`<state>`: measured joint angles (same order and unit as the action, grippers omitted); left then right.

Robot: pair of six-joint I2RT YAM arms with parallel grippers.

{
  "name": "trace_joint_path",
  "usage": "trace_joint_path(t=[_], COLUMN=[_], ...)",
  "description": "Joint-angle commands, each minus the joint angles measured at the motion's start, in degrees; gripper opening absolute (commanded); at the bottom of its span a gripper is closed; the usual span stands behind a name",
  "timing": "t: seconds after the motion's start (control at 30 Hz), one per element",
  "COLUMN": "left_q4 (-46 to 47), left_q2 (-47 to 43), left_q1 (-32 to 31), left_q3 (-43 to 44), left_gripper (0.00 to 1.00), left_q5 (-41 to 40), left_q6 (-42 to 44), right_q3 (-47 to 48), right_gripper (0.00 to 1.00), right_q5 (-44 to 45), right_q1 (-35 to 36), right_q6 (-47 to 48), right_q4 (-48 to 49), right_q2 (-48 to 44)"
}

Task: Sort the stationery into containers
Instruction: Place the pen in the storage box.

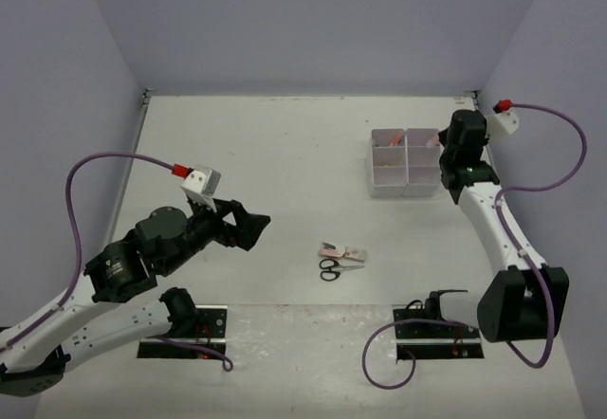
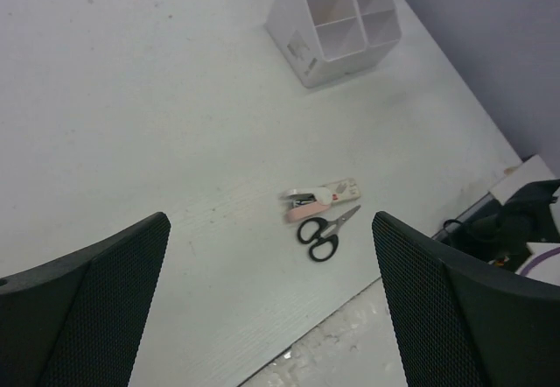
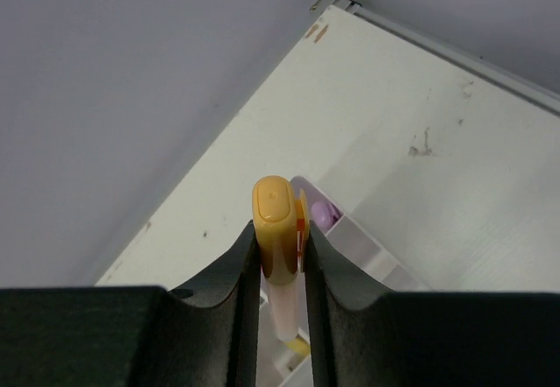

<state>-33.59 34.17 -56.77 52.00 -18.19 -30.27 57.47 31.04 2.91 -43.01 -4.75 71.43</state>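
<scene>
My right gripper [image 3: 280, 249] is shut on an orange-peach highlighter [image 3: 276, 207], held upright over the white organiser box [image 3: 378, 254]. A lilac highlighter [image 3: 322, 214] stands in a compartment just behind it. From the top view, the right gripper [image 1: 455, 165] hangs over the right side of the box [image 1: 403, 165]. Black-handled scissors [image 1: 329, 268] lie mid-table beside small pink and white items [image 1: 343, 251]. My left gripper [image 1: 248, 226] hovers open to their left, holding nothing. In the left wrist view the scissors [image 2: 324, 232] and the pink and white items [image 2: 318, 200] lie ahead of the left gripper [image 2: 269, 256].
Lilac walls close in the table on three sides. The box [image 2: 335, 21] stands at the far right near the right wall. The table's near edge [image 2: 324, 317] runs just below the scissors. Arm bases and purple cables [image 1: 384, 362] sit at the front.
</scene>
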Motion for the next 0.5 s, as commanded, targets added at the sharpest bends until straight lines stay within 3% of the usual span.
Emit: trace_joint_path(t=[0.0, 0.17, 0.47], left_q4=[-2.24, 1.88, 2.47], left_q2=[-5.36, -12.41, -10.44], left_q1=[-0.09, -0.09, -0.09], left_q3=[-5.49, -10.73, -11.4], left_gripper=[1.0, 1.0, 1.0], left_q5=[-4.66, -4.56, -3.8], left_q6=[3.99, 4.55, 5.05], right_q3=[3.64, 2.43, 3.22], right_gripper=[0.0, 0.0, 0.0], right_q5=[4.99, 0.0, -4.55], right_q1=[-2.14, -2.65, -2.65], right_q6=[1.09, 2.46, 2.14], right_q4=[5.98, 12.95, 15.67], right_q2=[7.95, 10.57, 14.46])
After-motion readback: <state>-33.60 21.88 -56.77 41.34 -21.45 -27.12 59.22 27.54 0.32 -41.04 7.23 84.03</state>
